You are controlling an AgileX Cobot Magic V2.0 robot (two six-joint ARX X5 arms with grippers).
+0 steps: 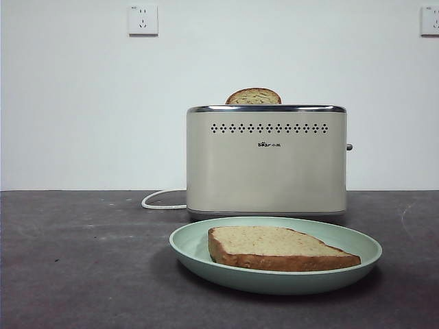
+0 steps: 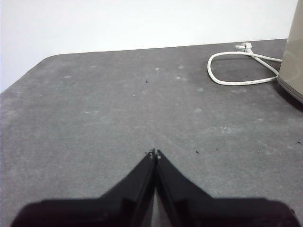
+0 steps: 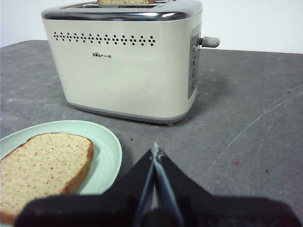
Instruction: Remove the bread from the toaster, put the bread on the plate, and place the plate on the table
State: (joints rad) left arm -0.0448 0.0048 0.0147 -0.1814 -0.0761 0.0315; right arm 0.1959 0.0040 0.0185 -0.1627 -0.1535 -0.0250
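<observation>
The bread [image 1: 278, 248] lies flat on the mint-green plate [image 1: 199, 252], which rests on the table [image 1: 75, 267] in front of the cream toaster [image 1: 267, 161]. In the right wrist view the bread [image 3: 42, 168], plate [image 3: 106, 153] and toaster [image 3: 125, 66] show too. A second, smaller slice [image 1: 253, 96] pokes up from the toaster slot. My right gripper [image 3: 155, 152] is shut and empty, low over the table beside the plate's rim. My left gripper [image 2: 155, 153] is shut and empty over bare table, away from the toaster's side [image 2: 294, 56].
The toaster's white cord [image 1: 162, 200] loops on the table beside it, also seen as a white cord [image 2: 239, 71] in the left wrist view. The side lever [image 3: 208, 42] sticks out of the toaster. Two wall sockets [image 1: 143, 19] sit on the white wall.
</observation>
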